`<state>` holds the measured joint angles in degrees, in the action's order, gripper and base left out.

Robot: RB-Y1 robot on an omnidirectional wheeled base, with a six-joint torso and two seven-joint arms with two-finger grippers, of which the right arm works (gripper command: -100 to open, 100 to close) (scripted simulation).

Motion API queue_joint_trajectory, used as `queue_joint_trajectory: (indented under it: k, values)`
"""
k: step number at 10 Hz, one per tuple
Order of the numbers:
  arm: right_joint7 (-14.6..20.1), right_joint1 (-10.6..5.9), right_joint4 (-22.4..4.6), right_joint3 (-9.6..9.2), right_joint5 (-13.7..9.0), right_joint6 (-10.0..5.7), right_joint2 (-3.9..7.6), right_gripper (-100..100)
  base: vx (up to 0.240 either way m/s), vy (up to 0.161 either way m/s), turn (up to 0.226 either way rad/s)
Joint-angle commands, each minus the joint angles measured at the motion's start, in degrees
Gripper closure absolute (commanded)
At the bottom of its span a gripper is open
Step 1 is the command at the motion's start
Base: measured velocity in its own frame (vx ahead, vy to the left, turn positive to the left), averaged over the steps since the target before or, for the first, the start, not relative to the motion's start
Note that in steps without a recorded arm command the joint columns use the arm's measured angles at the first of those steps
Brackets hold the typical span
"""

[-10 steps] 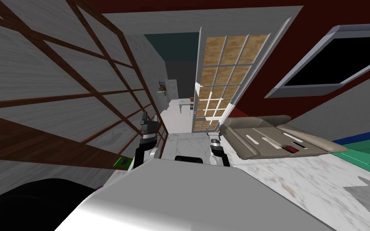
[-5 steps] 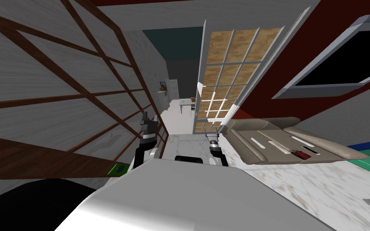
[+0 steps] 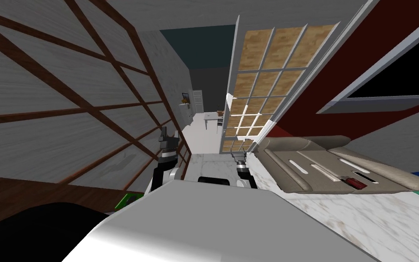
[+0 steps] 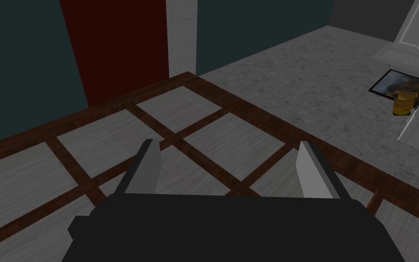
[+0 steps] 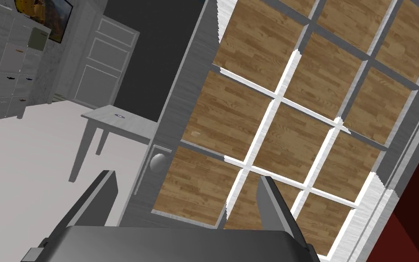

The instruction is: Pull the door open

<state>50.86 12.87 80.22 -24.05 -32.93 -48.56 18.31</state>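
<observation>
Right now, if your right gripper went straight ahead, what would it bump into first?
Probably the door: the open right gripper points at its wood-look panes, just beside the round knob. How far off it is, I can't tell.

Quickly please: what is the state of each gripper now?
Left gripper: open, holding nothing.
Right gripper: open, holding nothing, not touching the round grey door knob.

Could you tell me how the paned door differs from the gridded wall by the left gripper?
The door has wood-brown panes between light grey bars; the wall has grey panels between dark brown bars. The door carries a round knob and faces the right gripper; the wall faces the left gripper. Both are grids.
</observation>
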Motion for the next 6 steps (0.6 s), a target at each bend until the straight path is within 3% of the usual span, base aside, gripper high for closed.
queue_joint_trajectory:
  k: [1, 6]
  values:
    - [2.4, -0.84, -2.2, -1.23, -1.3, -0.79, 0.90, -100, 0.104, 0.037, 0.028]
    - [8.7, -3.35, -8.7, -4.98, -5.2, -2.72, 3.16, -100, 0.106, 0.038, 0.030]
